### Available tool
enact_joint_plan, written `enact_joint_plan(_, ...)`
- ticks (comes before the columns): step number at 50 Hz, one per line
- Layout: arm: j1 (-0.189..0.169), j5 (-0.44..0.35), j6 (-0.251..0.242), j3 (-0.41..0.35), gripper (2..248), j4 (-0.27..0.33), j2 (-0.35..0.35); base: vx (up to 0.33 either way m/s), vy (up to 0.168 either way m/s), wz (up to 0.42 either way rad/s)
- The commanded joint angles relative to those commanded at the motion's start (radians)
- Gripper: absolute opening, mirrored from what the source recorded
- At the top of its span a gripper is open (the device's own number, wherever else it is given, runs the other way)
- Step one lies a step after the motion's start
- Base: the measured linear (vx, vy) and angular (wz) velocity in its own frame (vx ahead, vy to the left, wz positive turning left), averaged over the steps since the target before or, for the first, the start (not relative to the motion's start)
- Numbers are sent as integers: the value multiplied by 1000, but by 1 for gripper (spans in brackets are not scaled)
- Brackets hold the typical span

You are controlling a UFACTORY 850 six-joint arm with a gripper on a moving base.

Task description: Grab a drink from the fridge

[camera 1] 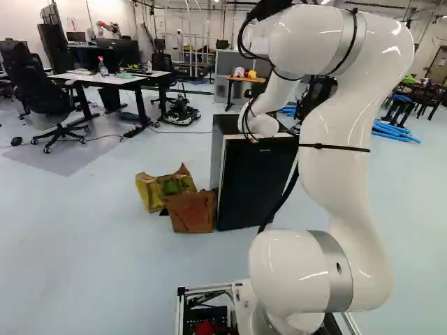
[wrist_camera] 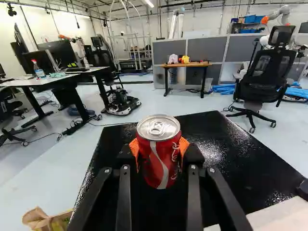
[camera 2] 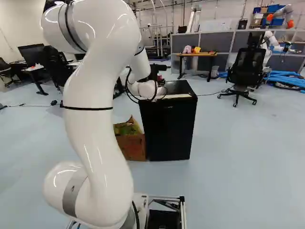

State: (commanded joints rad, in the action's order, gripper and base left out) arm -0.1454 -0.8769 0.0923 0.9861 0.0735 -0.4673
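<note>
Left base view, twelve o'clock straight ahead: pale floor carries black fridge; brown container just beside, eight o'clock; yellow bag, nine; black wheeled chair well apart, ten. Fridge's top bears small item, identity unclear

I take this for a robotics lab, since I see another robot with orange joints near grey partitions, blue tubing on the floor, and white-topped desks with monitors.
</note>
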Motion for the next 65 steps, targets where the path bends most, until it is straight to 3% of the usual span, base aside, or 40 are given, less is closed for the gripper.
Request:
enact_joint_plan(27, 31, 1, -20, -194, 99, -16, 161, 0, 0, 0)
enact_joint_plan(65, 91, 3, -58, -566, 99, -46, 470, 0, 0, 0)
